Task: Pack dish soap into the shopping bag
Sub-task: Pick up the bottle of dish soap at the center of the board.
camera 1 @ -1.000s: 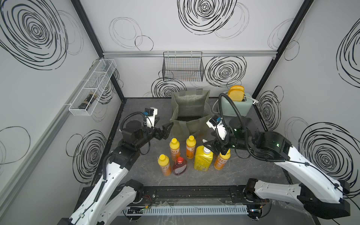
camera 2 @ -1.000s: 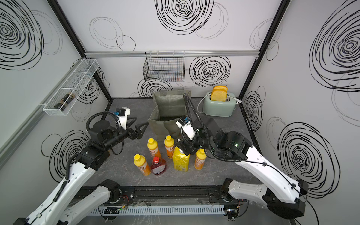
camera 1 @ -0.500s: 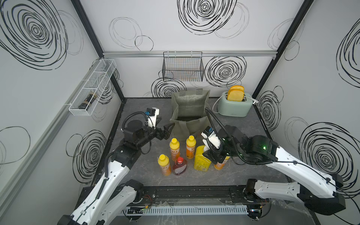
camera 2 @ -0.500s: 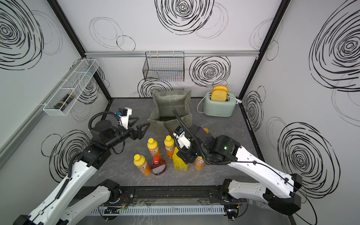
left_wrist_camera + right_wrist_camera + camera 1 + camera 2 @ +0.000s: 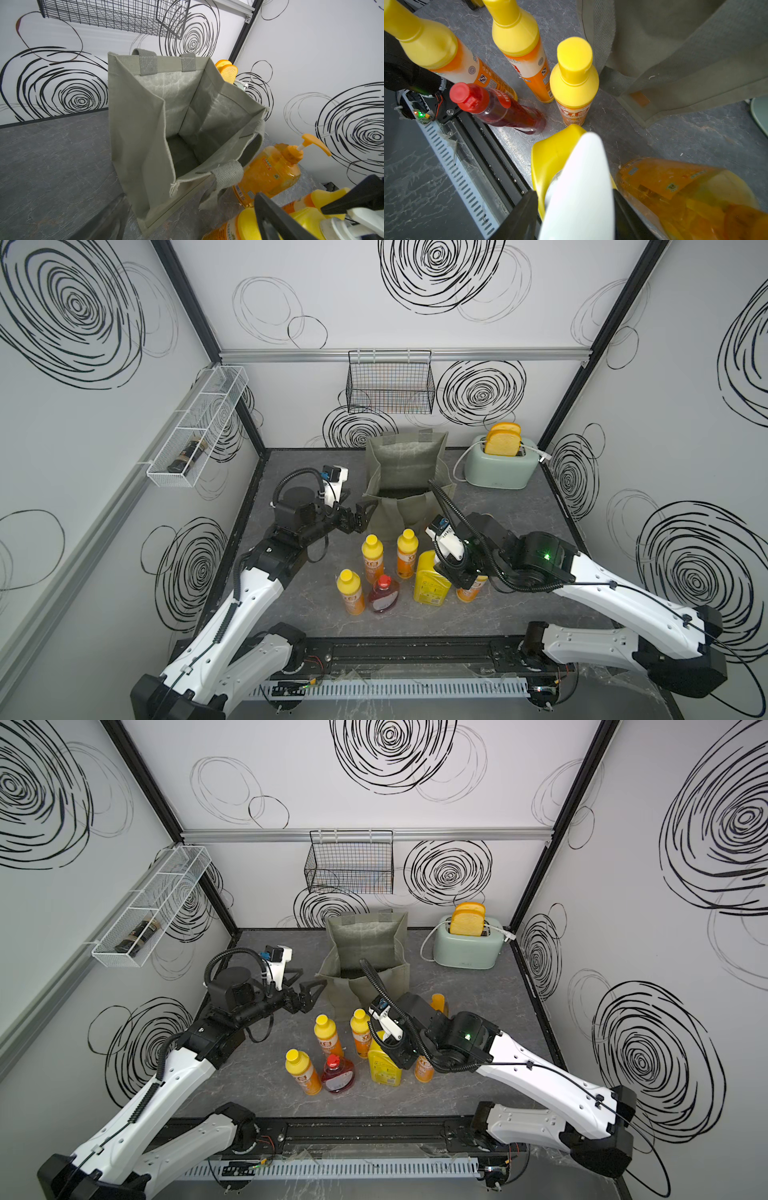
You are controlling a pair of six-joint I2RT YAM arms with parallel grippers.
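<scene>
The grey-green shopping bag stands open and upright at the back of the table, nothing showing inside. In front of it stand the dish soap bottles: small orange ones, a red one and a big yellow one. An amber pump bottle stands behind my right arm. My right gripper straddles the yellow bottle's white pump, fingers close on both sides; contact is hidden. My left gripper hangs open and holds nothing beside the bag's left front corner.
A mint toaster with bread sits at the back right. A black wire basket hangs on the back wall. A white wire shelf on the left wall holds a dark jar. A black rail runs along the front edge.
My right arm has come down onto the big yellow bottle's pump. The left arm has barely moved.
</scene>
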